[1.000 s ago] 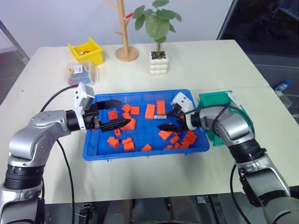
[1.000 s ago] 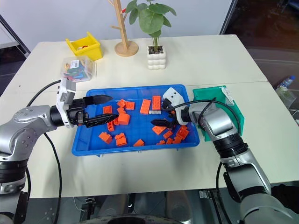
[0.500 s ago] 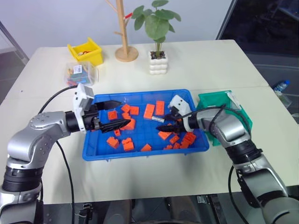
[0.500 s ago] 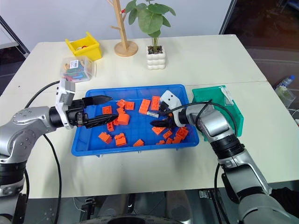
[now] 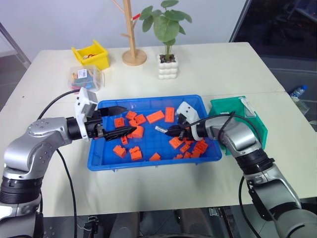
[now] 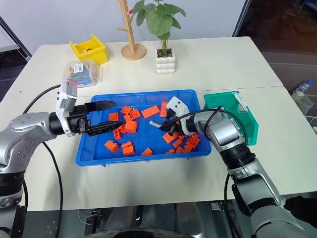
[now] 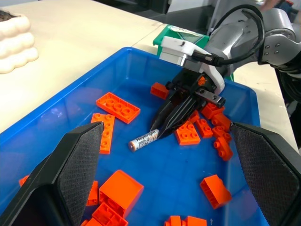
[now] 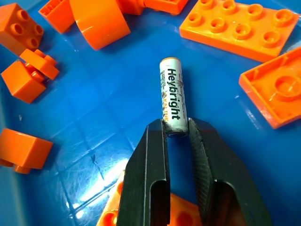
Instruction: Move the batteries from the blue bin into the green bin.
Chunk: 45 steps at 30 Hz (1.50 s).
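Black right gripper (image 8: 178, 134) clamped on one end of battery (image 8: 173, 96), low inside blue bin (image 5: 148, 163) among orange blocks (image 5: 131, 151); left gripper (image 5: 122, 120) spread wide, holding nothing, over bin's left part; green bin (image 5: 225, 106) just right.

A silver battery (image 8: 173, 96) lies in the blue bin (image 5: 148, 163), one end pinched; green bin (image 5: 257, 124) alongside.

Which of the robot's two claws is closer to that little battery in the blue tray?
The right gripper: it is shut on one end of the battery. The left gripper hovers open across the blue tray, well apart.
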Each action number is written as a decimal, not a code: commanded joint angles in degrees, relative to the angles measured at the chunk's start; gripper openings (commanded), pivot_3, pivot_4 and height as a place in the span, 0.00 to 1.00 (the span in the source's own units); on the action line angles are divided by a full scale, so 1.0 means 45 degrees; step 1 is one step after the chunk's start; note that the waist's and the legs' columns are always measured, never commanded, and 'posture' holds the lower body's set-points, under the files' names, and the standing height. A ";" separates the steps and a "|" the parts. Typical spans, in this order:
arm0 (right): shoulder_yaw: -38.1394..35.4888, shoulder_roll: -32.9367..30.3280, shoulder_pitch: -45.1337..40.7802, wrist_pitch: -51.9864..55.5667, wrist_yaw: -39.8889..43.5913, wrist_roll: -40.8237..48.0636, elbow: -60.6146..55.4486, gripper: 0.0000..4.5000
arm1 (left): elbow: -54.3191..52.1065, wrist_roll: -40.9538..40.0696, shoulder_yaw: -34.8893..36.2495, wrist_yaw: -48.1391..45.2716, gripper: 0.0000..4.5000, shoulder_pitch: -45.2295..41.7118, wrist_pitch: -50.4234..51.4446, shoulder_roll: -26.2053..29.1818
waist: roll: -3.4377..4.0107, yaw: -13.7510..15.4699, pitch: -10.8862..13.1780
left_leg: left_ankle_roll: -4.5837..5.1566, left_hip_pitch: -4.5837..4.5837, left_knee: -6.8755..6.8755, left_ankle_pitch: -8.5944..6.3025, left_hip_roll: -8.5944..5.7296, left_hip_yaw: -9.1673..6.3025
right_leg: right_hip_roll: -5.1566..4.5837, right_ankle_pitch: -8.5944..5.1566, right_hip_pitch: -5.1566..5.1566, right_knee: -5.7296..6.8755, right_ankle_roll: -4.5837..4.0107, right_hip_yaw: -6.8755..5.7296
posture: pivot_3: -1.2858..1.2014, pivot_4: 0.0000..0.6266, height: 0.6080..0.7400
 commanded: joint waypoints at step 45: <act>-0.7758 -0.5982 0.1212 0.1145 -0.3040 0.1245 -0.2521 0.99 | 0.6080 0.2684 -0.1153 -0.1955 1.00 -0.5139 -0.3853 -0.2898 | -0.0004 0.0255 0.0002 | 0.0005 -0.0001 0.0018 -0.0003 -0.0002 0.0010 | -0.0001 0.0006 0.0027 -0.0035 0.0004 -0.0001 | 0.52 0.24 1.00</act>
